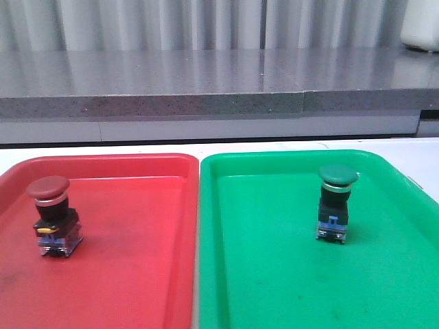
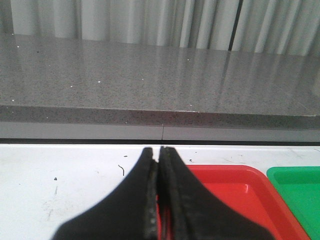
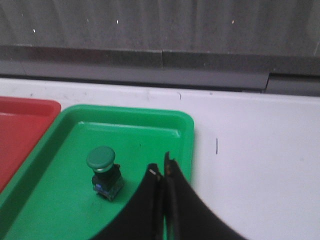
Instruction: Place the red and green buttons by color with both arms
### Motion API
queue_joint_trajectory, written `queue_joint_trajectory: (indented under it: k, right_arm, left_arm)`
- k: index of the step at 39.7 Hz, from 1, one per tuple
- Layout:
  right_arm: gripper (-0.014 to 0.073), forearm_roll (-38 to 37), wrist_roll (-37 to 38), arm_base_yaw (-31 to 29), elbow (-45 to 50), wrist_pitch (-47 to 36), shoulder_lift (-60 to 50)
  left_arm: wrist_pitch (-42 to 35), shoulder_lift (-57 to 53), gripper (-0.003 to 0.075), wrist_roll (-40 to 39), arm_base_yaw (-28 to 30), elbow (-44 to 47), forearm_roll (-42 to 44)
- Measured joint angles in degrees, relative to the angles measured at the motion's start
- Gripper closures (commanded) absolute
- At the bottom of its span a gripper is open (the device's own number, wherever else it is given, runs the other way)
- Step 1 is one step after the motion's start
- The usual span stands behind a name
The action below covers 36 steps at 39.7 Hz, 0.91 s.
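The dark-red button [image 1: 51,215] stands upright in the red tray [image 1: 137,274] near its left side. The green button [image 1: 336,202] stands upright in the green tray [image 1: 274,288]; it also shows in the right wrist view [image 3: 104,172]. Neither gripper shows in the front view. My left gripper [image 2: 158,152] is shut and empty, over the white table by the red tray's [image 2: 235,187] corner. My right gripper [image 3: 161,167] is shut and empty, above the green tray's [image 3: 125,130] right side, apart from the green button.
The two trays lie side by side on a white table [image 1: 103,149]. A grey stone ledge [image 1: 206,86] runs along the back, with curtains behind it. A white object [image 1: 420,27] stands at the back right.
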Motion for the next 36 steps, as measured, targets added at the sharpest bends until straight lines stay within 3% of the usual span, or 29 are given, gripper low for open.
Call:
queue_joint_trajectory:
  k: [10, 36]
  right_arm:
    - [0.0717, -0.08, 0.0, 0.0, 2.17, -5.14, -10.15]
    - [0.0717, -0.08, 0.0, 0.0, 2.17, -5.14, -10.29]
  left_arm:
    - [0.0, 0.0, 0.074, 0.0, 0.0, 0.0, 0.0]
    - [0.0, 0.0, 0.074, 0.0, 0.0, 0.0, 0.0]
